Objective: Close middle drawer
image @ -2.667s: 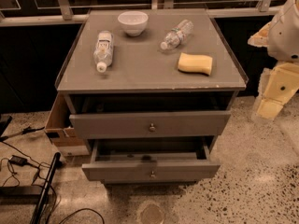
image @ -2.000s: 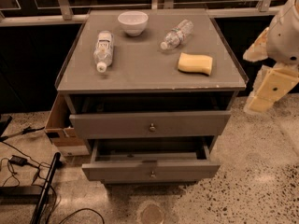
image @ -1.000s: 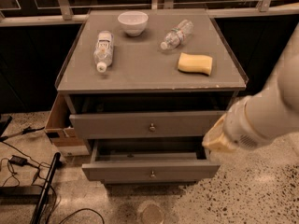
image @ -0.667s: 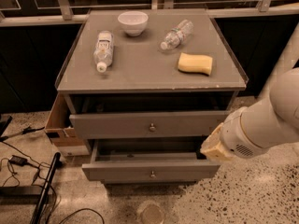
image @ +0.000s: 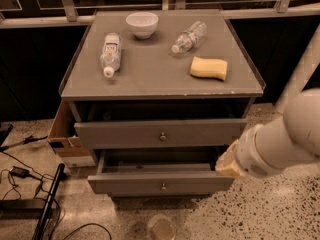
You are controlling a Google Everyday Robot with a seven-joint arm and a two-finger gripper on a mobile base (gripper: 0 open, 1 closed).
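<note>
Nearest, the gripper (image: 227,163) hung at the end of the white arm (image: 285,139); whether it was released or clenched could not be told. Directly to its left ran the middle drawer (image: 130,183), pulled well out of the cabinet. The right end of its front was just beside the gripper, though contact could not be made out, and its knob (image: 163,186) sat further left at the centre. The step in hand looked like the approach, with the closing push not yet begun. The next move called for setting the gripper against the front, better toward the knob than at the corner so the drawer would not skew, then pushing straight inward until flush. Up and left of the gripper, the top drawer (image: 125,133) stood slightly open, so two drawer fronts showed, each with one knob; any third lay hidden beneath. Beyond the gripper, the cabinet top (image: 150,76) carried one yellow sponge (image: 208,68) and two plastic bottles on their sides, the clear bottle (image: 188,36) and, further left, the labelled bottle (image: 110,53). One white bowl (image: 142,24) lay farthest.
</note>
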